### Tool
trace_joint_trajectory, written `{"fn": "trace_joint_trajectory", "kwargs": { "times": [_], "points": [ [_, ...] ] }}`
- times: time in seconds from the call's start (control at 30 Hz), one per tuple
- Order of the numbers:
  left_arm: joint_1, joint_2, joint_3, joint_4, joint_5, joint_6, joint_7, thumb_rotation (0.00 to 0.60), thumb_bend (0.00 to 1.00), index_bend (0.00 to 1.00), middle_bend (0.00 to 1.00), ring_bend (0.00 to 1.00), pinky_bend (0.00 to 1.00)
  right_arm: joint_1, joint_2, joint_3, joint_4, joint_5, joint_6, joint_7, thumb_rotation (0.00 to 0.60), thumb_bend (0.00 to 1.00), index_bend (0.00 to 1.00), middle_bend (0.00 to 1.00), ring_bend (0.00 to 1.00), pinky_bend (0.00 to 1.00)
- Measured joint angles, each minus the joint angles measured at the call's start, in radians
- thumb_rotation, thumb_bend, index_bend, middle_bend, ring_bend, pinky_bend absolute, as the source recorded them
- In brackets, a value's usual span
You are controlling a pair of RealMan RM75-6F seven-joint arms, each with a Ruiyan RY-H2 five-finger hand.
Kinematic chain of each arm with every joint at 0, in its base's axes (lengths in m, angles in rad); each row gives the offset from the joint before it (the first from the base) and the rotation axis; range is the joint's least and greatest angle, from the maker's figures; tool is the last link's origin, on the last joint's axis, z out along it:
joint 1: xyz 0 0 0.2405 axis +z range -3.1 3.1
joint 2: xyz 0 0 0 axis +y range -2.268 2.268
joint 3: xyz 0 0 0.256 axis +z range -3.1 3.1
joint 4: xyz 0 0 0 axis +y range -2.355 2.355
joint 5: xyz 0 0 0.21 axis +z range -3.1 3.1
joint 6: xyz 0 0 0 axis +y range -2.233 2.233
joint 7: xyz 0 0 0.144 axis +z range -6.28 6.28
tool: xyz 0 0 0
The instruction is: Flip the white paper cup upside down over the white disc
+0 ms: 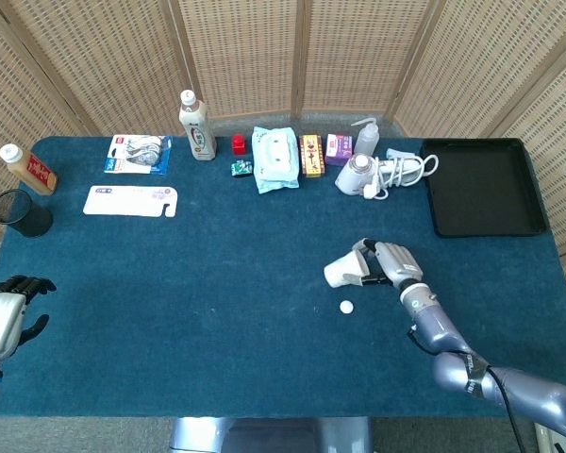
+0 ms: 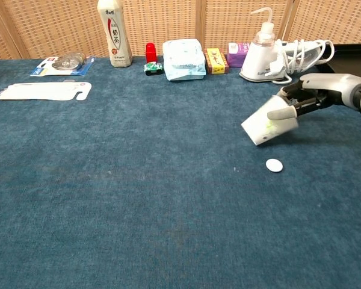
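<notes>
My right hand (image 1: 389, 263) (image 2: 307, 96) grips the white paper cup (image 1: 343, 270) (image 2: 267, 123) at its rim and holds it above the cloth. The cup lies tipped on its side, its base pointing to the left and slightly down. The small white disc (image 1: 346, 307) (image 2: 274, 165) lies flat on the blue tablecloth just below and a little in front of the cup, apart from it. My left hand (image 1: 8, 314) shows only in the head view at the far left edge, fingers apart, holding nothing.
Along the back edge stand a tall bottle (image 1: 196, 125), a wipes pack (image 1: 274, 158), small boxes, a squeeze bottle (image 2: 262, 53) and a coiled white cable (image 1: 401, 172). A black tray (image 1: 479, 187) lies at the right. A white card (image 1: 130, 201) and black cup (image 1: 21, 213) lie left.
</notes>
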Motion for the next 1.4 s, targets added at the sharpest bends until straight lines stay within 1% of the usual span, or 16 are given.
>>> {"fn": "trace_joint_trajectory", "kwargs": {
  "times": [0.17,0.3,0.57,0.7,0.83,1.1,1.4],
  "points": [
    [0.0,-0.001,0.0,0.0,0.007,0.004,-0.004,0.6,0.23,0.41,0.47,0.35,0.45,-0.006,0.029,0.001,-0.009,-0.02,0.033,-0.01,0.287,0.26,0.08,0.21,0.25,0.17],
    [-0.001,-0.005,0.004,0.001,0.014,0.004,-0.007,0.6,0.23,0.41,0.47,0.35,0.45,-0.009,0.06,-0.009,-0.025,-0.064,0.065,-0.049,0.289,0.26,0.09,0.21,0.25,0.17],
    [0.0,-0.005,0.004,0.006,0.014,0.005,-0.013,0.6,0.23,0.41,0.47,0.35,0.45,0.0,0.091,-0.042,-0.081,-0.203,0.14,-0.166,0.291,0.27,0.24,0.23,0.25,0.17],
    [0.002,-0.004,0.004,0.011,0.012,0.006,-0.019,0.6,0.23,0.41,0.47,0.35,0.45,0.023,0.077,-0.051,-0.095,-0.233,0.152,-0.233,0.296,0.27,0.28,0.23,0.25,0.16],
    [0.004,-0.004,0.005,0.018,0.01,0.005,-0.025,0.6,0.23,0.41,0.47,0.35,0.45,0.045,0.052,-0.054,-0.092,-0.231,0.157,-0.297,0.293,0.27,0.3,0.24,0.25,0.16],
    [0.007,-0.008,0.007,0.033,0.003,0.0,-0.037,0.6,0.23,0.41,0.47,0.35,0.45,0.086,-0.018,-0.066,-0.033,-0.213,0.168,-0.425,0.298,0.27,0.31,0.25,0.25,0.17],
    [0.011,-0.009,0.009,0.039,0.001,0.001,-0.043,0.6,0.23,0.41,0.47,0.35,0.45,0.083,-0.052,-0.105,0.045,-0.252,0.179,-0.454,0.303,0.27,0.33,0.26,0.25,0.17]
  ]
}}
